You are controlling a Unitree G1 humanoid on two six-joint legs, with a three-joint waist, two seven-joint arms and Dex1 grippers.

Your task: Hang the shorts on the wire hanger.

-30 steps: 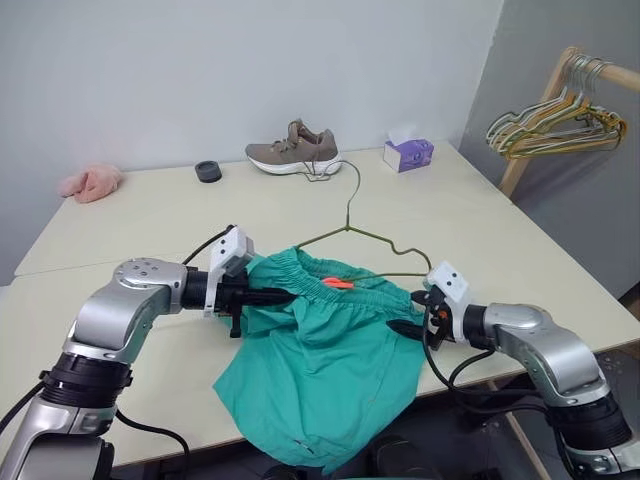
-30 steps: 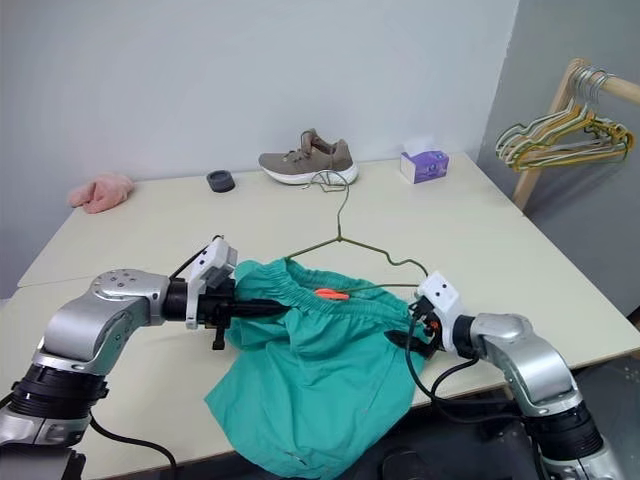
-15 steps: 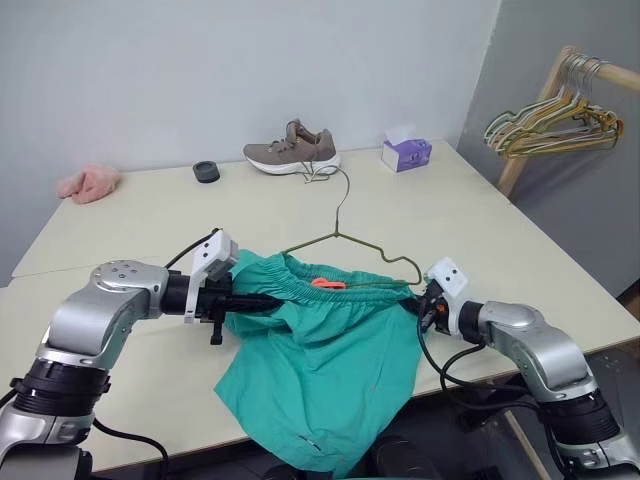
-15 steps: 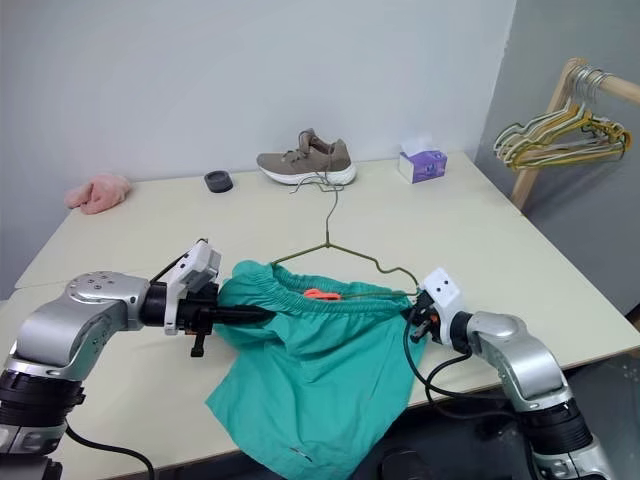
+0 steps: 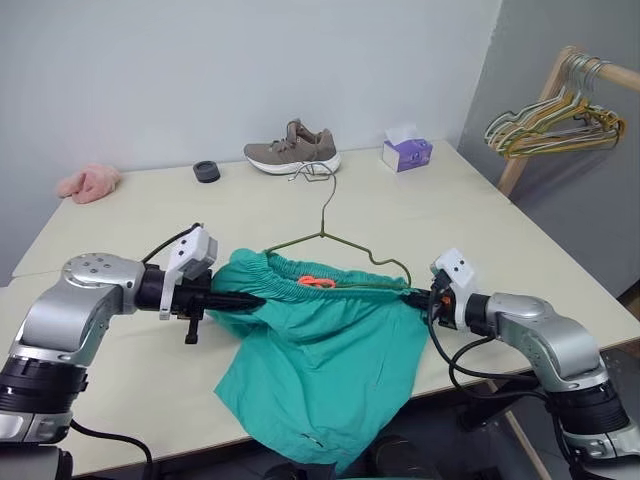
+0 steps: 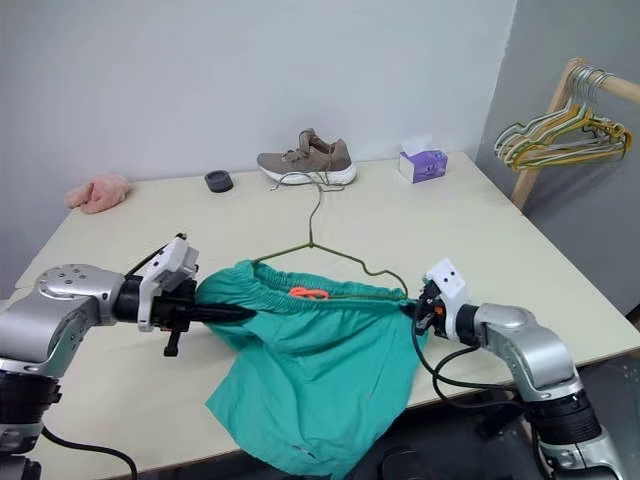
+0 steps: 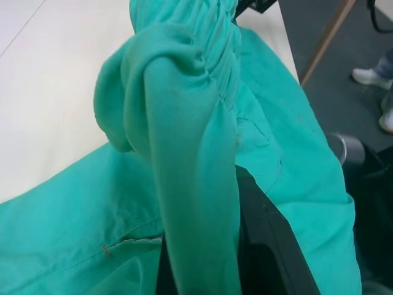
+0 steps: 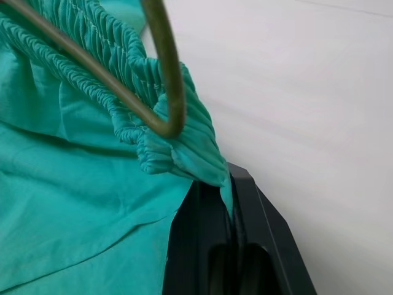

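Where the shorts (image 5: 318, 350) spill over the table's (image 5: 520, 250) near edge, both grippers work close to that rim, so there is little room on the near side and plenty of bare tabletop beyond them, toward the wall. The left gripper (image 5: 252, 298) is pressed together on the left end of the gathered waistband; in the left wrist view the fabric bunches over its black fingers (image 7: 264, 246) and hides their tips. The right gripper (image 5: 412, 297) is also pinched tight, clamping the right end of the waistband, and in the right wrist view a fold of green cloth is nipped between its fingers (image 8: 264, 215). Between the two grippers the waistband is stretched in a line above the table, with the orange tag (image 5: 316, 283) showing near its middle. The hanger (image 5: 335, 245) lies just behind the waistband; its right shoulder bend sits inside the waistband's end, right beside the right gripper, and its hook (image 5: 322, 180) points toward the shoe (image 5: 292, 148). Well beyond, along the far edge, stand a black cap (image 5: 206, 171), a tissue box (image 5: 407, 152) and a pink cloth (image 5: 88, 183). Off the table's right side, a bunch of hangers (image 5: 550, 125) hangs on a wooden rail.
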